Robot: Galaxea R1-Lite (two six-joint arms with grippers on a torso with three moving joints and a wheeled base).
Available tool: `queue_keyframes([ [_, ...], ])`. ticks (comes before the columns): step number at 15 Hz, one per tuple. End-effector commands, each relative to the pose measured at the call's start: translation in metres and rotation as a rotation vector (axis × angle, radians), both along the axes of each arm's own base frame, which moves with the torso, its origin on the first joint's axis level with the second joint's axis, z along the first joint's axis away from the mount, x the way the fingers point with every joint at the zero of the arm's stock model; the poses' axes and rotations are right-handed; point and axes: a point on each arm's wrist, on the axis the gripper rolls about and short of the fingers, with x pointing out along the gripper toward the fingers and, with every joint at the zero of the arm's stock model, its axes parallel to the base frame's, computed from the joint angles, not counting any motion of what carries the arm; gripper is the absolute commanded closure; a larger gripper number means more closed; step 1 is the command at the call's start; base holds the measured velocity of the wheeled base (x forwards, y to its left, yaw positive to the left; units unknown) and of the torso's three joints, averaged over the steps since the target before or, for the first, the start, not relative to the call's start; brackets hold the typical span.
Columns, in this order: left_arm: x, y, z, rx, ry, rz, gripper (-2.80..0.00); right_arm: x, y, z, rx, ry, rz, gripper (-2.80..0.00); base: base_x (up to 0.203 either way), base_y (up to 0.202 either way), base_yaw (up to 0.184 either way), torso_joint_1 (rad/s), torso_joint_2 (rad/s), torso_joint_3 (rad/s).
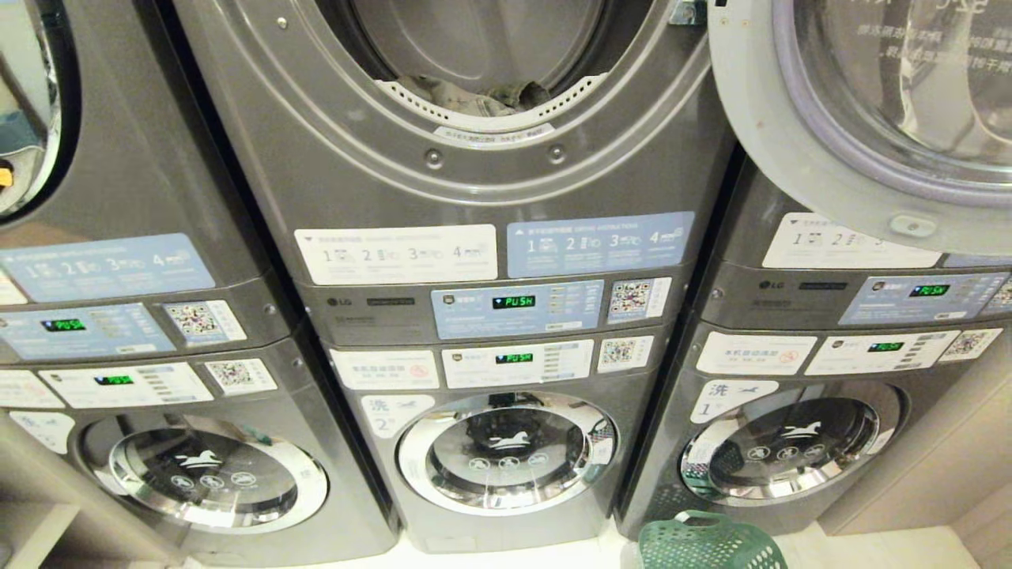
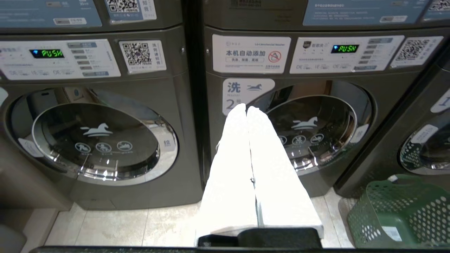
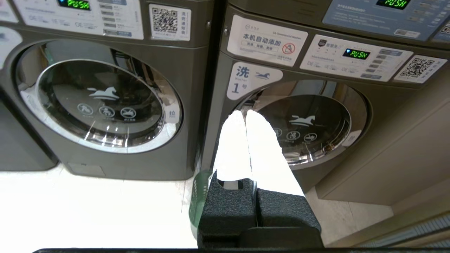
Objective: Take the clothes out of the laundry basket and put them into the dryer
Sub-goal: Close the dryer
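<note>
A: Three stacked grey machine towers are seen side by side in the head view, each with a dryer above and a washer below. How is the middle dryer [image 1: 474, 71] shown?

B: Its round opening is uncovered, and crumpled grey clothes [image 1: 474, 96] are seen lying at the bottom of its drum. The dryer door [image 1: 830, 158] is swung out to the right, in front of the neighbouring tower.

A: Where is the laundry basket [image 1: 704, 541] placed?

B: The green lattice-walled basket is set on the pale tiled floor [image 2: 123, 225], just in front of the right-hand tower's washer [image 3: 302, 130]. It looks empty in the left wrist view.

A: How are the grippers described?

B: Neither arm is seen in the head view. The left gripper [image 2: 246, 109] is pointed at the middle washer [image 2: 309, 130], marked 2, with its white fingers [image 2: 232, 168] pressed together and nothing between them. The right gripper [image 3: 245, 113] is pointed at the washer marked 1, its white fingers [image 3: 263, 154] likewise closed and empty, with the basket's rim partly hidden beneath it

A: Are the displays lit?

B: Green "PUSH" readouts [image 1: 514, 302] are shown on the panels
</note>
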Motion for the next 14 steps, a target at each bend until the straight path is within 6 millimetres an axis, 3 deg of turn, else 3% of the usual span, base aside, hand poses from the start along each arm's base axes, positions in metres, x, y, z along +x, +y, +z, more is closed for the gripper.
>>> queue_keyframes([
  [1, 0.000, 0.000, 0.000, 0.000, 0.001, 0.001, 0.00, 0.000, 0.000, 0.000, -0.006, -0.003, 0.004, 0.00, -0.193, 0.000, 0.004, 0.002, 0.00, 0.002],
  [4, 0.000, 0.000, 0.000, 0.000, 0.001, 0.000, 0.00, -0.010, 0.001, 0.034, -0.009, -0.108, 0.049, 0.00, -0.163, 0.000, 0.001, -0.001, 0.00, 0.004],
  [7, 0.000, 0.000, 0.000, 0.000, 0.001, 0.000, 0.00, -0.002, 0.001, 0.099, -0.001, -0.106, 0.023, 0.00, 0.000, 0.000, 0.000, 0.000, 0.00, 0.000],
  [10, 0.000, 0.000, 0.000, 0.000, 0.001, 0.001, 0.00, 0.057, -0.004, 0.183, 0.105, -0.021, -0.148, 0.00, 0.000, 0.000, 0.000, 0.000, 0.00, 0.000],
  [12, 0.000, 0.000, 0.000, 0.000, 0.001, 0.001, 0.00, 0.113, -0.007, 0.211, 0.184, 0.038, -0.232, 0.00, 0.000, 0.000, 0.000, 0.000, 0.00, 0.000],
  [14, 0.000, 0.000, 0.000, 0.000, 0.000, 0.000, 0.00, 0.161, -0.009, 0.223, 0.244, 0.028, -0.263, 0.00, 0.000, 0.000, 0.000, 0.000, 0.00, 0.000],
])
